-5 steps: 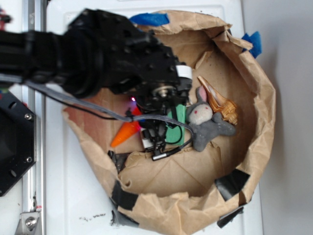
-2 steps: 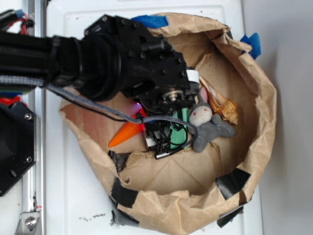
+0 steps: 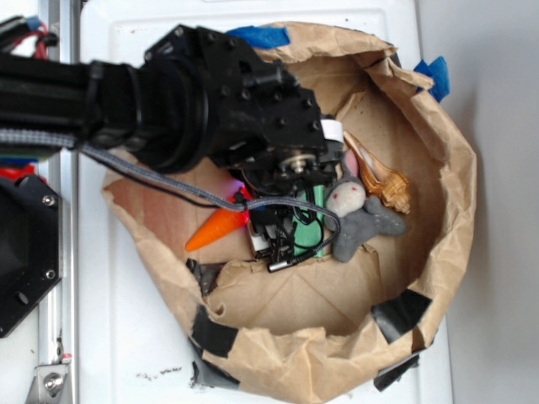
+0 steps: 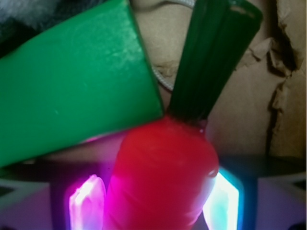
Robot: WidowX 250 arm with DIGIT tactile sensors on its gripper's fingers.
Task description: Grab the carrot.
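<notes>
Gripper (image 3: 271, 238) low in the middle of the exterior frame, under the bulky black arm (image 3: 152, 101) reaching in from the left edge. Fingers (image 4: 86, 203) glowing pink at lower left of the wrist frame and teal at lower right, one on each side of the carrot (image 4: 160, 179), partly open, close against its thick end; actual contact impossible to confirm.

Carrot body filling the bottom centre of the wrist frame, tinted red-pink by the lights, dark-green stem cap (image 4: 211, 57) running up and to the right toward the top edge. Long axis slightly tilted from vertical there. In the exterior frame, orange tapered tip (image 3: 212, 231) poking out to the lower left of the gripper, thick end hidden beneath it, long axis slanting from lower left to upper right.

Green block (image 4: 72, 91) just beside the carrot at upper left of the wrist frame, one corner touching or nearly touching the point where stem meets body.

Further right in the exterior frame, grey plush rabbit (image 3: 358, 215), then brown striped seashell (image 3: 379, 178) at its upper right.

All inside a crumpled brown paper bowl (image 3: 438, 244) patched with black tape (image 3: 400, 313) and blue tape (image 3: 257, 34), on a white tabletop (image 3: 126, 337). Metal rail (image 3: 55, 320) down the left edge.
</notes>
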